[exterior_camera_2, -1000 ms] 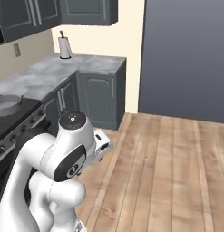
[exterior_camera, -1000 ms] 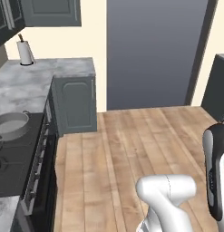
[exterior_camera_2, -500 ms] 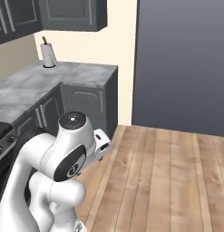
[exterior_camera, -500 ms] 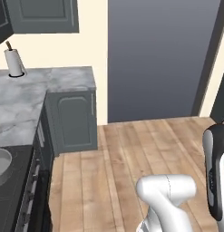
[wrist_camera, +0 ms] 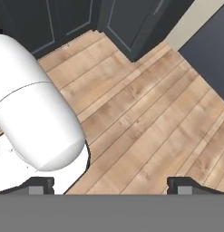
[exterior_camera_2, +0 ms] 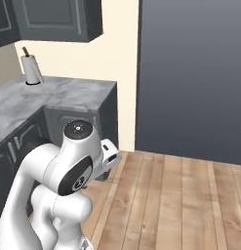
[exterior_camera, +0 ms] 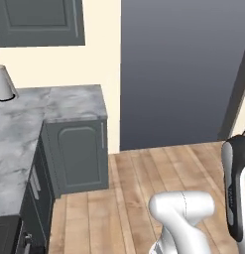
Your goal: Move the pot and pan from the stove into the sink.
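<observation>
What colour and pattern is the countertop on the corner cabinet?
Grey marble with pale mottled veining; the countertop shows best in the left base view.

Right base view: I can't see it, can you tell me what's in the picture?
The robot's white arm folds up in the lower left, above a wooden floor. Behind it, a grey marble counter on dark cabinets holds a paper towel roll, beside a cream wall and a large dark panel.

A paper towel roll (exterior_camera: 2, 83) stands upright on the grey marble counter (exterior_camera: 69, 101), above dark cabinets (exterior_camera: 79, 154); wood floor (exterior_camera: 139, 188) adjoins.
</observation>
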